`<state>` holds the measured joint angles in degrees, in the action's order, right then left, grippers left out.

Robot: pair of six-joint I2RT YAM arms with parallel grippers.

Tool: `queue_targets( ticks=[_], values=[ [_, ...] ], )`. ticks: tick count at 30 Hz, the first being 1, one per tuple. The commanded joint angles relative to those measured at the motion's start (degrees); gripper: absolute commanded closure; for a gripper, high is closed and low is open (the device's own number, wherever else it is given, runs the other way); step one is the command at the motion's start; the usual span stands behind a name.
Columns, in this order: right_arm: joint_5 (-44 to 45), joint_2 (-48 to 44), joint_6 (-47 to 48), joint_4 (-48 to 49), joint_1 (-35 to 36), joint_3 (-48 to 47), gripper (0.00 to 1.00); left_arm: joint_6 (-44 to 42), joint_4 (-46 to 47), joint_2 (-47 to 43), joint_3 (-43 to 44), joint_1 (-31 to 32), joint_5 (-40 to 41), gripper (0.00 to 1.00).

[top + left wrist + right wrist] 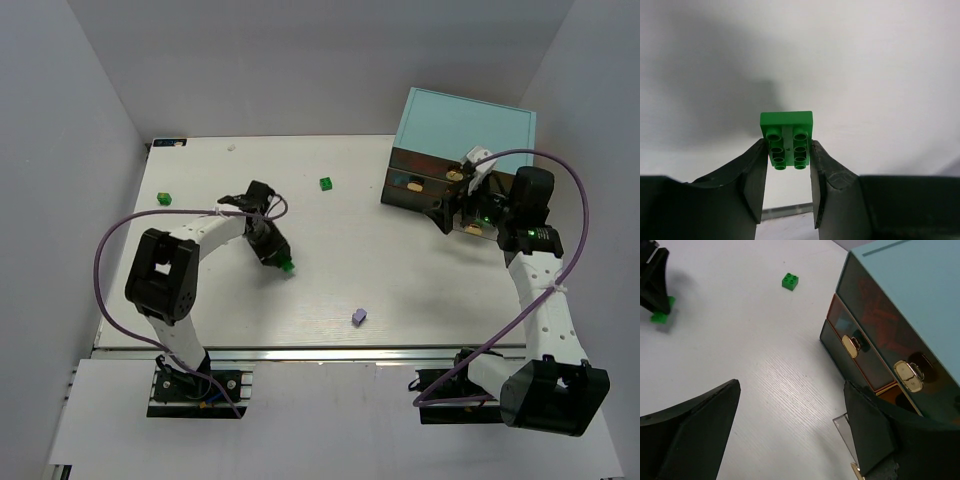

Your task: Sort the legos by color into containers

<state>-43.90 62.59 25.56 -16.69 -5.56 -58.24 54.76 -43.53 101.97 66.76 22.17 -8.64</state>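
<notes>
Top external: left gripper (pixel 283 262) low over table (pixel 200 320), left of centre, held green brick (pixel 288 266) at tips. Lavender brick (pixel 359 317) loose nearby. Teal cabinet (pixel 465 125) well apart at far right; long carry, brick may drop.

Left wrist: jaws closed onto held green brick, pinching near end only; may pivot or slip on lift.

Right wrist: right gripper (pixel 791 390) spread wide, empty, beside drawers (pixel 860 357). 2 arms could clash there.

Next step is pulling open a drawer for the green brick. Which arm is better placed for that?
Right. The right fingers stand open just in front of the cabinet, with the drawer handles close in their wrist view. The left fingers are busy pinching the green brick, across the table.
</notes>
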Motion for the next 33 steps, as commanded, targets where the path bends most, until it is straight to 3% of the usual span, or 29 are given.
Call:
queue_targets(
  ticks=[1, 4, 7, 8, 9, 10, 11, 17, 20, 28, 33],
  values=[
    [1.80, -0.19, -12.69, 7.37, -0.24, -1.35, 0.11, -7.82, 13.51, -3.80, 6.88, 0.77, -6.80, 0.94],
    [-1.01, 3.06, -16.58, 3.34, -0.32, -4.86, 0.11, -9.58, 23.26, -3.01, 8.73, 1.29, -15.85, 0.94],
    [0.21, 3.60, -21.84, 4.28, -1.02, -6.10, 0.27, -10.20, 30.93, 0.32, 12.31, 2.44, -23.60, 0.94],
    [1.18, 2.99, -23.35, 5.69, -1.20, -6.01, 0.50, -10.46, 31.66, 1.55, 14.08, 3.39, -24.74, 0.94],
    [3.62, 1.93, -24.76, 9.09, -1.55, -5.75, 0.67, -11.07, 32.53, 2.87, 15.92, 4.01, -26.76, 0.94],
    [5.47, 1.32, -26.77, 10.70, -2.17, -5.40, 0.95, -11.34, 33.41, 5.58, 20.47, 5.32, -27.30, 0.94],
    [7.06, 0.44, -27.58, 11.84, -2.35, -5.48, 1.00, -11.95, 33.77, 7.00, 23.04, 5.94, -27.65, 0.94],
    [11.81, -1.06, -28.90, 15.28, -4.19, -6.97, 1.00, -9.69, 41.23, 17.19, 39.99, 11.22, -28.88, 0.93],
    [13.40, -1.85, -28.99, 15.72, -4.89, -7.15, 1.00, -6.61, 49.83, 21.32, 44.31, 14.02, -29.24, 0.94],
    [14.98, -2.21, -31.36, 15.98, -6.39, -7.06, 1.00, -2.73, 73.03, 30.12, 48.99, 20.80, -23.97, 1.00],
    [15.33, -2.73, -31.19, 15.98, -7.18, -7.33, 1.00, -7.56, 74.81, 34.95, 53.90, 24.66, -17.56, 1.00]
  ],
)
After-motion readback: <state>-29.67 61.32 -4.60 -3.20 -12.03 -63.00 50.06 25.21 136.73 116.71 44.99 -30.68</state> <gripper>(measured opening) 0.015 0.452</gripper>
